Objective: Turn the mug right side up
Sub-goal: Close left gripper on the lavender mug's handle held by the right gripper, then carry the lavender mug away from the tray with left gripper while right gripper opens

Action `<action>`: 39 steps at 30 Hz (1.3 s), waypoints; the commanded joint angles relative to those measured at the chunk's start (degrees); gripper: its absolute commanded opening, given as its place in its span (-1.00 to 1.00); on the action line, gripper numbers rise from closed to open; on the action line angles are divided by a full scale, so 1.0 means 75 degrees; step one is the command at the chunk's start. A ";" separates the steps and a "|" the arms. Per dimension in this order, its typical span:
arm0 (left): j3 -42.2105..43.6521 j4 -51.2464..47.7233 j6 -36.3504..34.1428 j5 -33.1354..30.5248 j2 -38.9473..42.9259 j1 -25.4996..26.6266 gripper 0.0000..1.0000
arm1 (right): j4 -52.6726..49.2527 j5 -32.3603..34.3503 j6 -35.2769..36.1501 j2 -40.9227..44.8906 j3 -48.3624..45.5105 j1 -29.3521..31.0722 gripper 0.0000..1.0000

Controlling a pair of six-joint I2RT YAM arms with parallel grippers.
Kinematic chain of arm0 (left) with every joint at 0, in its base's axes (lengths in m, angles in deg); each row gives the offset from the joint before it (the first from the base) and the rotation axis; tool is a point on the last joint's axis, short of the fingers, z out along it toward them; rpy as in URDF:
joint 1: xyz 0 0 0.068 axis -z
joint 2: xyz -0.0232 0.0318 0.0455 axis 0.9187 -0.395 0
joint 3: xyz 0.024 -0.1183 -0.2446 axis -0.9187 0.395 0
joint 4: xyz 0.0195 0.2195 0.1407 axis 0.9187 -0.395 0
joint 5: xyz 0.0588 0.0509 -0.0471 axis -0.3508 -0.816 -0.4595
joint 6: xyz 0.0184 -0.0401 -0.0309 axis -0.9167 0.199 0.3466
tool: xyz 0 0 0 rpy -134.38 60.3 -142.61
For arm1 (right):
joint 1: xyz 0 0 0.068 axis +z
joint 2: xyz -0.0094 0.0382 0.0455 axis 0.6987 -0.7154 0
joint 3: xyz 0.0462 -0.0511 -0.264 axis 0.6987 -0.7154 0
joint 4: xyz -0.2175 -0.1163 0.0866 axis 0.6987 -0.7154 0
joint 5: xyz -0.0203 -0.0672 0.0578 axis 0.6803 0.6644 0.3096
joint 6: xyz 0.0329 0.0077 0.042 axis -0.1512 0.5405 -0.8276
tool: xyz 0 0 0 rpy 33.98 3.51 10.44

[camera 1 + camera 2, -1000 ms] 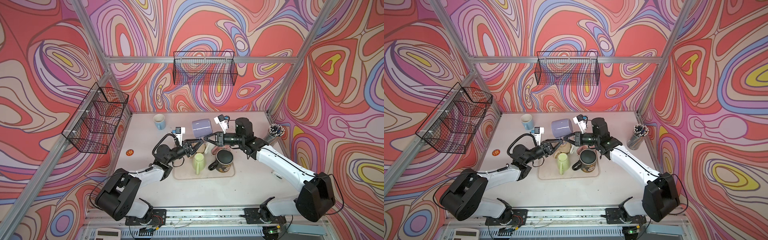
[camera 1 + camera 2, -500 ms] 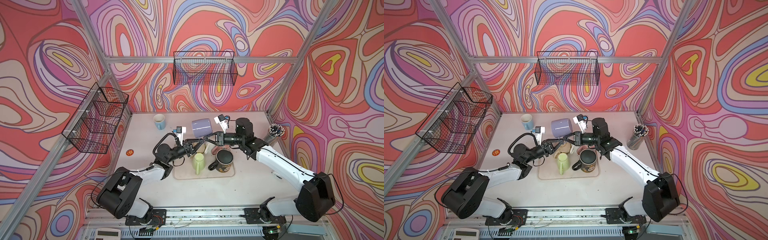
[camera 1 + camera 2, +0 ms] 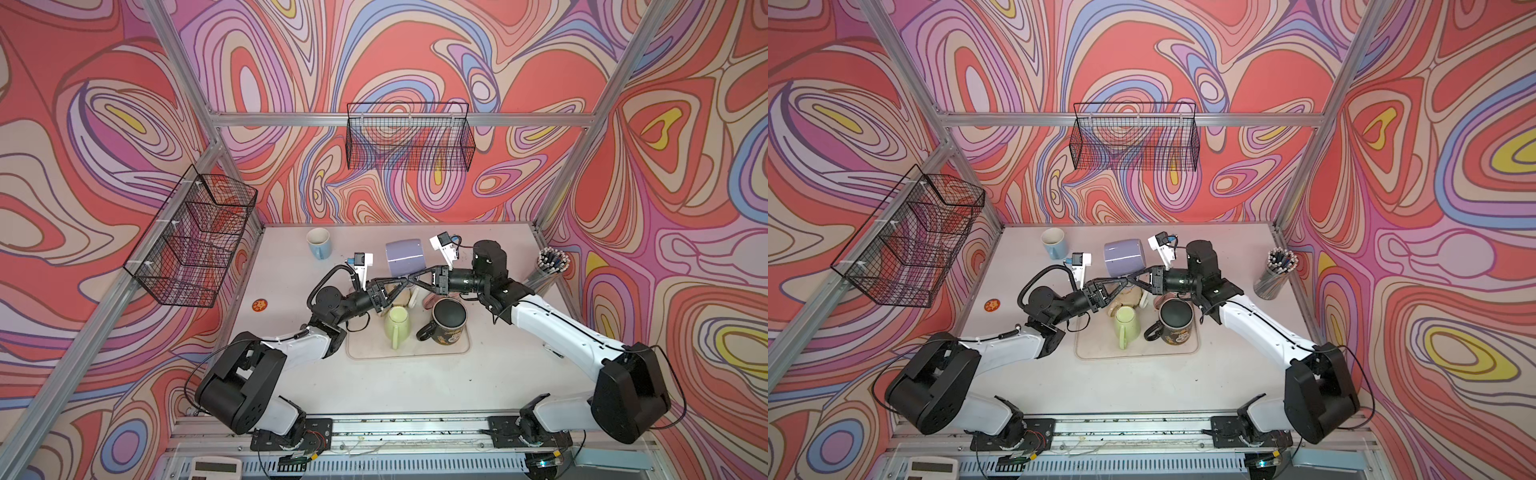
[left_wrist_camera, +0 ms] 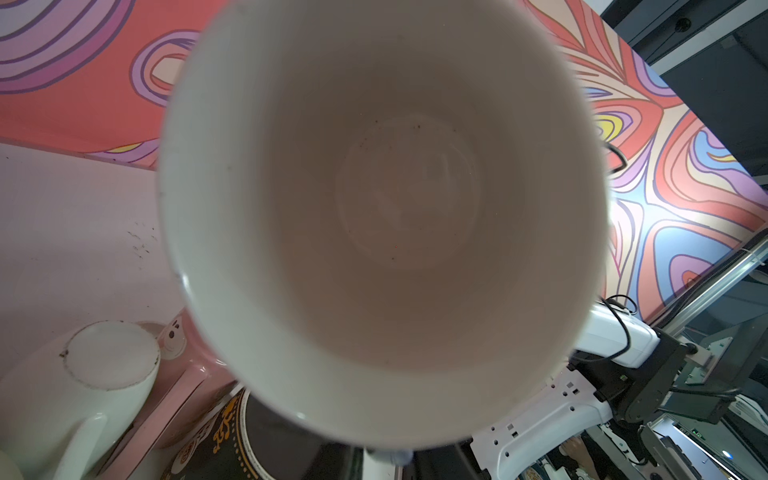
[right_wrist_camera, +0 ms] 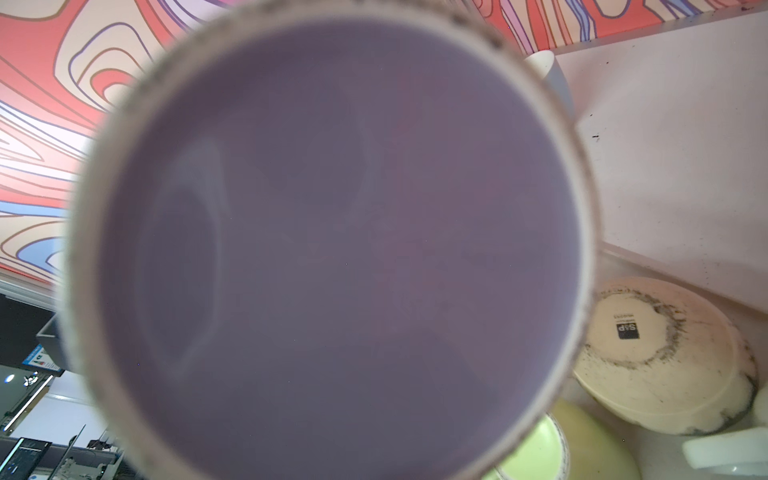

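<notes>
While right gripper (image 3: pixel 410 277) holds mug (image 3: pixel 404 257), left gripper (image 3: pixel 402 284) jaws narrowed.

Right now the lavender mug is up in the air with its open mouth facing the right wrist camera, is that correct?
Not quite: the lavender mug is up in the air, but its open mouth faces the left wrist camera. The left wrist view looks straight into its pale inside; the right wrist view shows only its base.

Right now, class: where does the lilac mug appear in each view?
Top view: lilac mug, centre of the picture.
Top view: same place.
Left wrist: its white inside fills the picture.
Right wrist: its base fills the picture.
Landmark: black mug; right wrist misses it.
</notes>
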 commanded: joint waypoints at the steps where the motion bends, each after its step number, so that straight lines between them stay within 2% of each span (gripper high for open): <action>1: -0.0326 0.0566 -0.0125 0.0100 -0.0061 0.0057 -0.75 | 0.0588 -0.0247 -0.0122 0.0081 -0.0122 0.0052 -1.00; 4: -0.0318 0.0562 -0.0115 0.0087 -0.0073 0.0052 -1.00 | 0.0732 -0.0244 -0.0193 0.0084 -0.0206 0.0052 -1.00; 9: -0.0189 0.0565 -0.0158 -0.0060 -0.0049 0.0052 -1.00 | 0.0817 -0.0232 -0.0203 0.0075 -0.0275 0.0059 -1.00; 13: 0.0248 0.0552 -0.0376 -0.0722 0.0040 0.0045 -1.00 | 0.0842 -0.0173 -0.0178 0.0020 -0.0318 0.0058 -1.00; 16: 0.0758 0.0559 -0.0542 -0.1070 0.0177 0.0010 -1.00 | 0.0832 -0.0135 -0.0178 -0.0068 -0.0336 0.0050 -0.74; 20: 0.0996 0.0559 -0.0695 -0.1327 0.0377 -0.0018 -1.00 | 0.0807 -0.0107 -0.0134 -0.0153 -0.0323 0.0050 -0.51; 25: 0.1207 0.0577 -0.0752 -0.1618 0.0443 -0.0064 -1.00 | 0.0816 -0.0048 -0.0113 -0.0261 -0.0333 0.0050 -0.35; 31: 0.1688 0.0511 -0.0816 -0.2294 0.0813 -0.0297 -1.00 | 0.0664 0.0214 0.0002 -0.0256 -0.0424 0.0052 -0.27; 35: 0.1699 -0.0568 -0.0841 -0.2519 0.1275 -0.0668 -1.00 | 0.0562 0.0359 0.0106 -0.0238 -0.0429 0.0050 -0.27; 39: 0.1385 -0.2623 -0.1243 -0.2739 0.2029 -0.0993 -1.00 | 0.0540 0.0489 0.0135 -0.0211 -0.0463 0.0057 -0.29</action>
